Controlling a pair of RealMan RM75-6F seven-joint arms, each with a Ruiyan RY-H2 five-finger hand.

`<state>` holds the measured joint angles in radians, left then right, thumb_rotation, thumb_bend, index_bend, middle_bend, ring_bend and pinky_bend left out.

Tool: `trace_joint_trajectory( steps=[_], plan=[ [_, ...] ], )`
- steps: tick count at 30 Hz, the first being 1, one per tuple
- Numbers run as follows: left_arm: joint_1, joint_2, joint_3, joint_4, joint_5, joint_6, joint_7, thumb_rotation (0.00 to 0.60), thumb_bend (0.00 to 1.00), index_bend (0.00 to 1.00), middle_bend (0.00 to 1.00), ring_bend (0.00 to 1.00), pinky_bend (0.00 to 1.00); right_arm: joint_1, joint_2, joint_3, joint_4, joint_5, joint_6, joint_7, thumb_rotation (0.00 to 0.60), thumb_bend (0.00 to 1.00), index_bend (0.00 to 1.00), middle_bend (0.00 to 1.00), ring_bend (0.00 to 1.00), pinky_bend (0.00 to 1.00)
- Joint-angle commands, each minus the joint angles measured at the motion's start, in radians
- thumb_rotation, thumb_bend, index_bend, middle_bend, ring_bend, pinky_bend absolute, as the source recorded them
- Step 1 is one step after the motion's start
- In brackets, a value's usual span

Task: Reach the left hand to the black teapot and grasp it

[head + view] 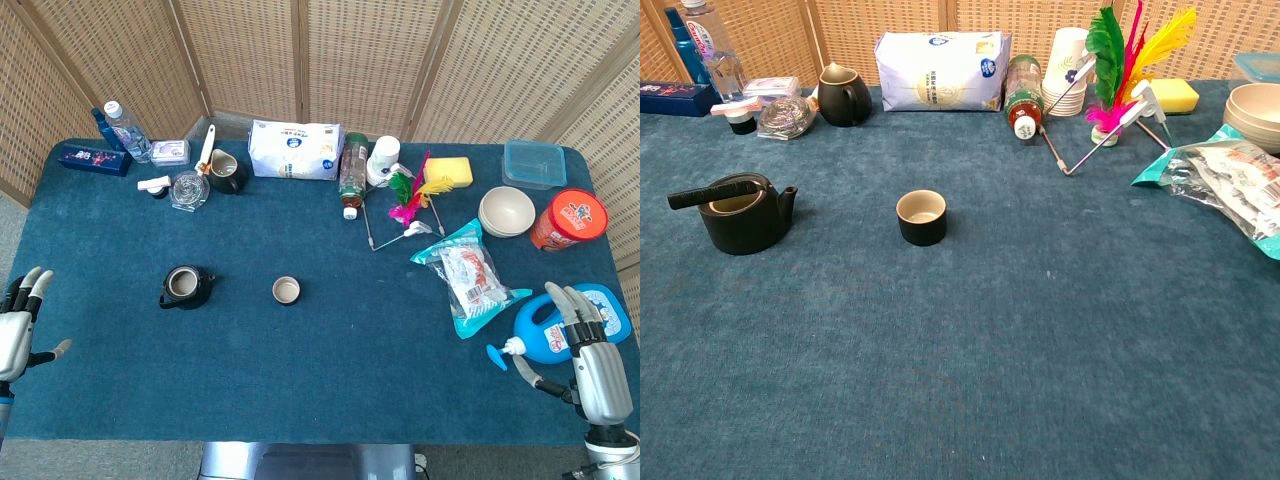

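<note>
My left hand (pixel 18 325) has a pale silver-grey shell over the back, with black fingers tipped in light grey caps and a dark thumb ending in a whitish tip. My right hand (pixel 590 355) looks the same: ribbed silver-grey plates, black segments between them, and a rounded metallic wrist cuff below.

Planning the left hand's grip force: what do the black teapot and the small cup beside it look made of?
Black teapot: probably matte ceramic or cast iron; dull, dark surface without shine, lid off, paler interior. Small cup: likely glazed ceramic; dark outside, smooth tan inside.
</note>
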<state>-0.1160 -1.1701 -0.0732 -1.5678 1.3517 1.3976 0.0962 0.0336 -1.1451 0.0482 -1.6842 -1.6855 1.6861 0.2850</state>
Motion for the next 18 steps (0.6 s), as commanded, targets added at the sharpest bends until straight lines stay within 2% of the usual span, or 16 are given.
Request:
trace_joint_trajectory(
  steps=[1, 11, 15, 18],
  plan=[
    [0.003, 0.0, -0.003, -0.006, -0.006, 0.006, 0.009, 0.6, 0.26, 0.0, 0.0, 0.0, 0.25, -0.002, -0.012, 0.012, 0.017, 0.002, 0.011, -0.052, 0.6, 0.26, 0.0, 0.0, 0.0, 0.0],
    [-0.018, -0.011, -0.013, -0.019, -0.018, -0.026, 0.001, 0.6, 0.26, 0.0, 0.0, 0.02, 0.25, 0.0, -0.001, 0.006, 0.0, 0.008, -0.003, -0.028, 0.6, 0.26, 0.0, 0.0, 0.0, 0.0],
    [-0.053, -0.061, -0.021, -0.031, 0.039, -0.043, -0.084, 0.6, 0.26, 0.0, 0.0, 0.07, 0.25, 0.005, 0.007, 0.003, -0.004, 0.01, -0.017, -0.019, 0.6, 0.26, 0.0, 0.0, 0.0, 0.0],
    [-0.083, -0.107, -0.025, -0.013, 0.065, -0.056, -0.067, 0.6, 0.26, 0.0, 0.0, 0.07, 0.25, 0.006, 0.016, -0.002, -0.01, 0.013, -0.029, -0.012, 0.6, 0.26, 0.0, 0.0, 0.0, 0.0]
  ],
)
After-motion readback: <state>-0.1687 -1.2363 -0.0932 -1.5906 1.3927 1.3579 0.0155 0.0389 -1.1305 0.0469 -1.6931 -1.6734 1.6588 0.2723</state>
